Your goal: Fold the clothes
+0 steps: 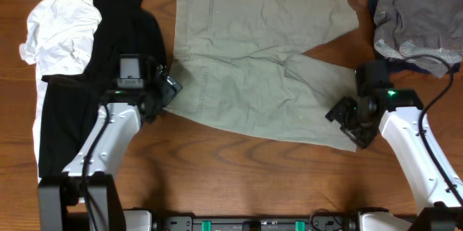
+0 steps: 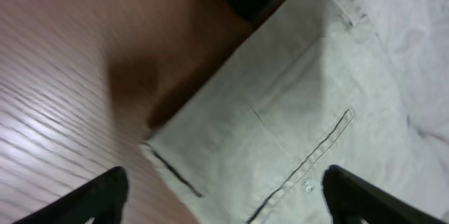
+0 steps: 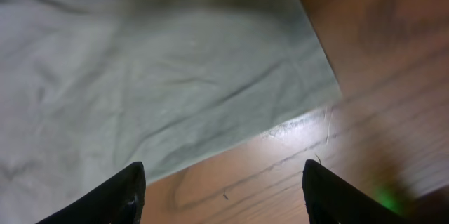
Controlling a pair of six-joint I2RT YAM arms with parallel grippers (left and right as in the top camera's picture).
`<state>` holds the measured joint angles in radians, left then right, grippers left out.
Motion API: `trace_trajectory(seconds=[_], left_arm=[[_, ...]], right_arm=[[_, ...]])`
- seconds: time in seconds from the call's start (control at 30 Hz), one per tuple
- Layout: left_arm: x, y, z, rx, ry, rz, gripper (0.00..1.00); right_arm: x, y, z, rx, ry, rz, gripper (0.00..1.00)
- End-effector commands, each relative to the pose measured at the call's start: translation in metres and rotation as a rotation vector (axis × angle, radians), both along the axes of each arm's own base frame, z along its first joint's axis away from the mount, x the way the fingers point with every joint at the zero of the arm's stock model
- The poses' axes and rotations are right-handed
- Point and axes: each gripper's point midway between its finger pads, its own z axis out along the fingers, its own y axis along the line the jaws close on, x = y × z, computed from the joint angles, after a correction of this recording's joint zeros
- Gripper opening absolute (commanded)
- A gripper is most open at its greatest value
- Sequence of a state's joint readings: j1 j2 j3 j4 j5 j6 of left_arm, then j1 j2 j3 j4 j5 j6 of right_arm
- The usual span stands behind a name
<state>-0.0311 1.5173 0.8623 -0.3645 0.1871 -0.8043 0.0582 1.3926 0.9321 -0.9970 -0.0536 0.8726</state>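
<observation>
Khaki-beige shorts [image 1: 260, 57] lie spread flat in the middle of the table, waistband to the left, legs to the right. My left gripper [image 1: 168, 90] is open over the waistband's near corner; the left wrist view shows the waistband corner, belt loops and a back pocket [image 2: 295, 133] between its fingers [image 2: 224, 199]. My right gripper [image 1: 351, 119] is open over the near leg's hem corner; the right wrist view shows the hem [image 3: 210, 90] and bare wood between its fingers [image 3: 223, 196]. A black garment [image 1: 87, 79], a white one [image 1: 61, 28] and a grey one [image 1: 416, 17] lie aside.
The black and white garments cover the table's left side under my left arm. The grey garment lies crumpled at the back right corner, over something dark blue. Bare brown wood [image 1: 239, 173] runs along the table's front.
</observation>
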Motion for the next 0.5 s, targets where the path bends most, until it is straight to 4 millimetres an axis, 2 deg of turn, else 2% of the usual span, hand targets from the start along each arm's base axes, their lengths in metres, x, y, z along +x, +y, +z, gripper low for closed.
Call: trace_trajectory(seconds=[0.0, 0.37, 0.43, 0.47], left_arm=[[-0.004, -0.004, -0.016, -0.042, 0.063, 0.17, 0.85], [-0.011, -0.004, -0.052, -0.027, 0.167, 0.231, 0.84], [-0.01, -0.004, -0.055, -0.026, 0.169, 0.231, 0.76], [-0.009, -0.004, -0.057, -0.027, 0.168, 0.231, 0.64]], right_arm=[[-0.009, -0.003, -0.011, 0.0, 0.033, -0.176, 0.7], [-0.015, -0.003, -0.015, -0.003, 0.053, -0.177, 0.7], [-0.016, -0.002, -0.015, 0.0, 0.059, -0.175, 0.69], [-0.018, -0.002, -0.015, -0.001, 0.065, -0.171, 0.69]])
